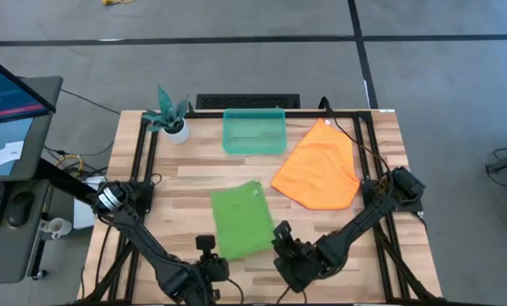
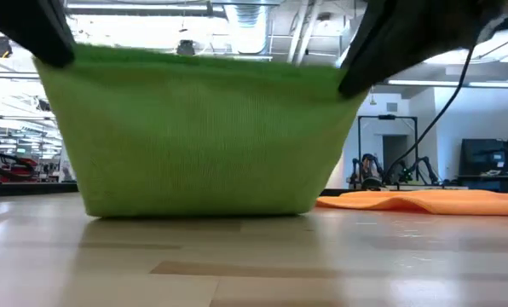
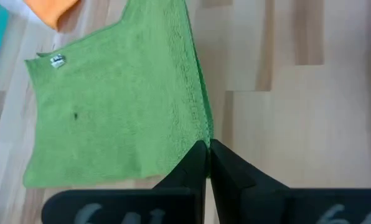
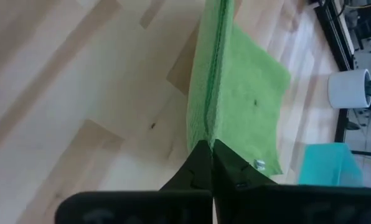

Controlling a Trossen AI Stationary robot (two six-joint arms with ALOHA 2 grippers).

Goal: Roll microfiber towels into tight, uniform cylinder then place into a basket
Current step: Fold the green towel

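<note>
From above, the green towel (image 1: 239, 220) lies at the middle of the wooden table (image 1: 194, 170), its near edge lifted at both corners: the left gripper (image 1: 207, 253) holds the corner at about seven o'clock of the cloth and the right gripper (image 1: 282, 235) the corner at about four o'clock. The orange towel (image 1: 318, 168) lies flat at two o'clock of the green one (apart from it), and the teal basket (image 1: 254, 131) stands at twelve o'clock, near the far edge, with nothing visible inside; a white pot with a teal plant (image 1: 171, 118) stands just beside it at nine o'clock. In the low view the green towel (image 2: 199, 132) hangs like a curtain, its top edge stretched between two dark fingers at the upper corners and its lower edge resting on the table, while the orange towel (image 2: 433, 201) lies low at three o'clock behind it. The left wrist view shows the left gripper (image 3: 207, 152) with its jaws pressed together on the towel's (image 3: 117, 112) corner, the cloth spreading away over the boards. The right wrist view shows the same on the other side: the right gripper (image 4: 211, 152) has its jaws pinched tight on the towel's (image 4: 238, 93) doubled edge, with the basket (image 4: 325, 165) and the white pot (image 4: 350, 87) beyond.
</note>
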